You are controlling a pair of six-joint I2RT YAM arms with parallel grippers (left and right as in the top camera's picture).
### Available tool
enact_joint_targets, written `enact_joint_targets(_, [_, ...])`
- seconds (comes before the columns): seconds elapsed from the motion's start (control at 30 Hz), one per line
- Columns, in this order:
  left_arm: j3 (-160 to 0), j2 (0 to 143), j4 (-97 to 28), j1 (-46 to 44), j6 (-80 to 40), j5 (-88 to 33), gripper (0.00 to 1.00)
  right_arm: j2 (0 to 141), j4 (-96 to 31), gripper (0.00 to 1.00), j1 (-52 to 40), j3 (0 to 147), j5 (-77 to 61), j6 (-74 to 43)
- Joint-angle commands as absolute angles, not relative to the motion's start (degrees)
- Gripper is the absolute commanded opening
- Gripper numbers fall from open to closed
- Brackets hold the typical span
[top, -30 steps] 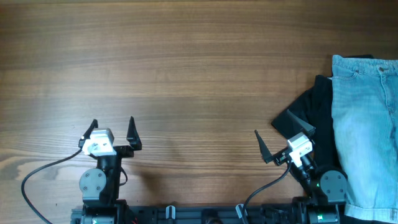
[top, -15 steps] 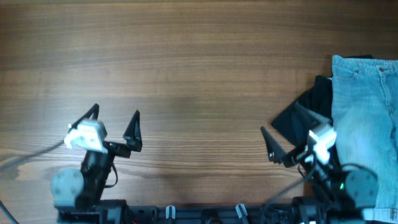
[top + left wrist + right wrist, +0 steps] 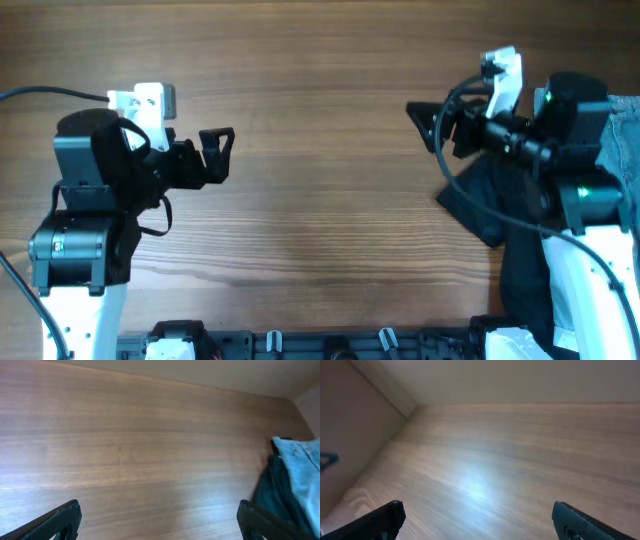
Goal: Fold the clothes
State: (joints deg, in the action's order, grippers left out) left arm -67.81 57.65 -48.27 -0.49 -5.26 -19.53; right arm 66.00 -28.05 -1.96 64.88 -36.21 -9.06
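The light-blue denim shorts (image 3: 300, 457) lie at the table's right side, on top of a black garment (image 3: 272, 492). In the overhead view my raised right arm hides most of the shorts, and only a sliver (image 3: 630, 115) shows at the right edge. My left gripper (image 3: 220, 155) is open and empty, held high over the left of the table and pointing right; it also shows in the left wrist view (image 3: 160, 525). My right gripper (image 3: 427, 135) is open and empty, held high left of the clothes and pointing left; the right wrist view (image 3: 477, 522) shows only bare wood beneath it.
The black garment (image 3: 480, 205) spreads out left of the shorts, below my right arm. The wooden table (image 3: 320, 230) stretches between the two arms. A wall edge borders the table in the right wrist view (image 3: 395, 395).
Both arms have risen from their low rest at the front edge and swung up over the table. The right arm now covers most of the shorts. Both grippers stay open.
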Motion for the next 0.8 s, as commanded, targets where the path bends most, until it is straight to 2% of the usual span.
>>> enact_joint_targets(0.0, [-69.1, 56.58, -48.82, -0.86, -5.41, -28.12, 1.0, 70.65, -27.88, 0.99, -1.1, 67.26, -21.54, -16.51])
enact_joint_targets(0.13, [-69.1, 56.58, -47.07, -0.86, -5.43, -28.53, 1.0, 84.12, -32.4, 0.99, -0.38, 74.96, -0.38, -16.53])
enact_joint_targets(0.23, [-69.1, 56.64, -46.74, -0.86, -5.43, -28.49, 1.0, 95.85, -36.1, 0.99, 2.76, 84.05, 8.49, -18.46])
enact_joint_targets(0.33, [-69.1, 57.65, -47.24, -0.86, -5.43, -28.49, 1.0, 105.51, -36.51, 0.93, 7.64, 90.26, 9.02, -23.7])
enact_joint_targets(0.5, [-69.08, 61.71, -49.84, -0.86, -5.43, -28.49, 1.0, 117.4, -34.57, 0.85, 15.86, 90.76, 10.98, -25.93])
enact_joint_targets(0.77, [-69.08, 67.0, -51.13, -0.86, -5.41, -28.49, 1.0, 121.97, -36.01, 0.75, 18.79, 90.63, 14.39, -25.41])
